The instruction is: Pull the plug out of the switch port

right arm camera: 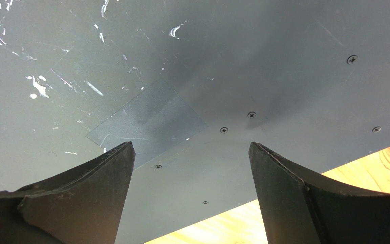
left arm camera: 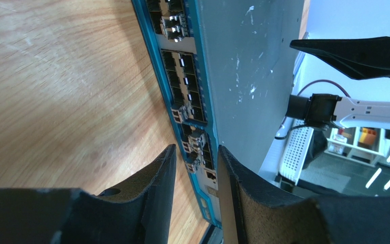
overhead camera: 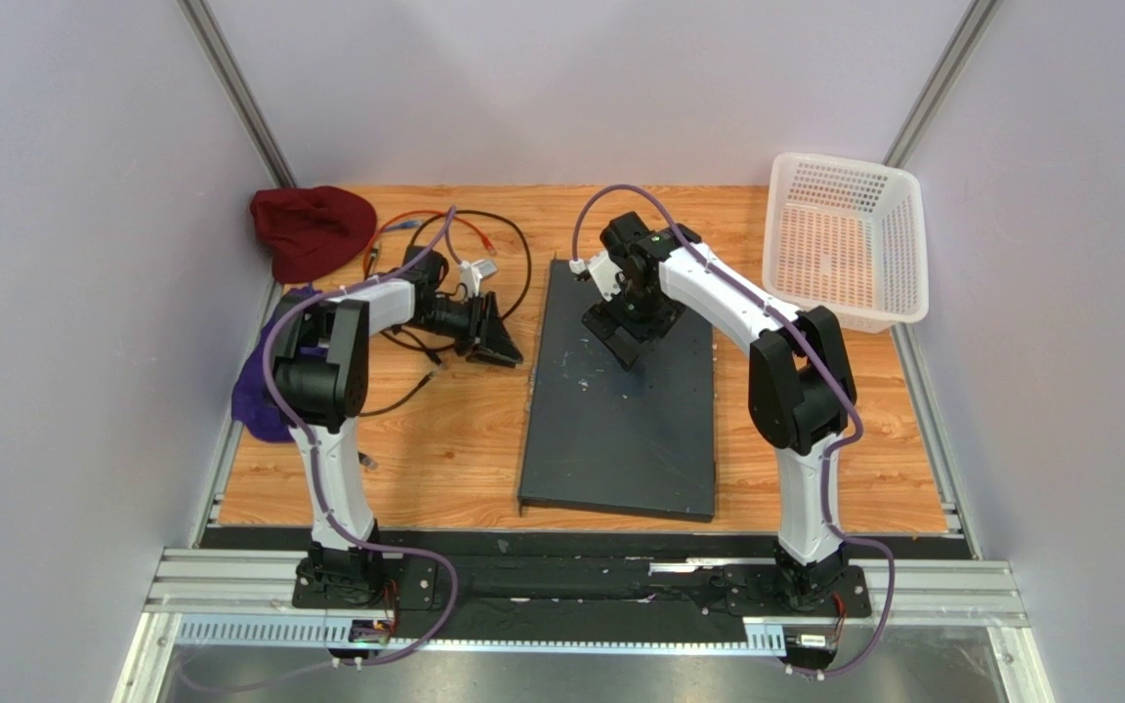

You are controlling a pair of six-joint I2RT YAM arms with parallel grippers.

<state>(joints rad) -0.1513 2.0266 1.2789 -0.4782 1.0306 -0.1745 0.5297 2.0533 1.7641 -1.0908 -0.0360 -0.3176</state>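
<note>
The switch (overhead camera: 620,396) is a flat dark grey slab lying in the middle of the table. In the left wrist view its teal port face (left arm camera: 182,76) runs up the frame, and several small silver plugs sit in its ports. The nearest plug (left arm camera: 192,163) lies just beyond the fingertips of my left gripper (left arm camera: 194,152). That gripper (overhead camera: 495,340) is level with the switch's left edge, partly open and holding nothing. My right gripper (right arm camera: 191,147) stands wide open over the scuffed top of the switch (right arm camera: 232,66), near its far end (overhead camera: 624,334).
A white mesh basket (overhead camera: 844,235) stands at the back right. At the back left lie a dark red cloth (overhead camera: 312,227) and a tangle of black and orange cables (overhead camera: 422,235). A purple cloth (overhead camera: 253,388) is at the left edge, behind the left arm.
</note>
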